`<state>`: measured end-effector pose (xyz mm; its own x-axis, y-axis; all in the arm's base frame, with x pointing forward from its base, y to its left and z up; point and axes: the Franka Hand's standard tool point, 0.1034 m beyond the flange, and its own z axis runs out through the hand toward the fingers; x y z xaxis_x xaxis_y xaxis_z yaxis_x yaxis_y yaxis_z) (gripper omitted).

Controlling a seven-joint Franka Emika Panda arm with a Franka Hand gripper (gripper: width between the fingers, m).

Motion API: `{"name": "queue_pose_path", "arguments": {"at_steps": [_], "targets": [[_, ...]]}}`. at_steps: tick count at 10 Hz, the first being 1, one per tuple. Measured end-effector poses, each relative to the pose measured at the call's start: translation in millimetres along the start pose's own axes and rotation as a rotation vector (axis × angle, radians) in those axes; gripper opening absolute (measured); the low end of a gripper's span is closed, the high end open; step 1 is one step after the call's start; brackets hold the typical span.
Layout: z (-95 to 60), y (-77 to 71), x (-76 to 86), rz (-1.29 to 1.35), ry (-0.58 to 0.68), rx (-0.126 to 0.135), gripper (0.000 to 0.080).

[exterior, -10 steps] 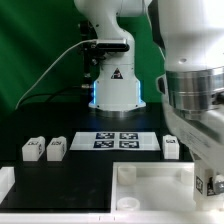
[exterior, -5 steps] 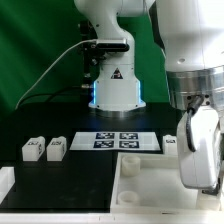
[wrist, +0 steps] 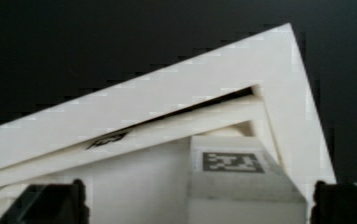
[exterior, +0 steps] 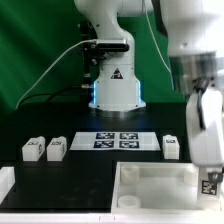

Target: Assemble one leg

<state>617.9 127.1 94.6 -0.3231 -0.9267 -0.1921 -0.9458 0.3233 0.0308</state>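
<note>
I am holding the gripper (wrist: 189, 203), fingers spread and pinching nothing, over the white tray's (exterior: 160, 176) corner, a leg (exterior: 211, 183) sitting there for seating, I judge.

White Panda arm (exterior: 190, 40) of rounded glossy segments; its base (exterior: 115, 85) carries a black triangular mark and a blue glowing ring below. A grey cable (exterior: 50, 70) runs beside the base.
</note>
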Motion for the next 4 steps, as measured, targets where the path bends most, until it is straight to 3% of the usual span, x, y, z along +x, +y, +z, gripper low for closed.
{"name": "queue_pose_path", "arguments": {"at_steps": [1, 4], "targets": [[-13.0, -0.1, -8.4, -0.009, -0.013, 0.014, 0.0647], [-7.3, 0.8, -5.6, -0.013, -0.007, 0.008, 0.0649]]}}
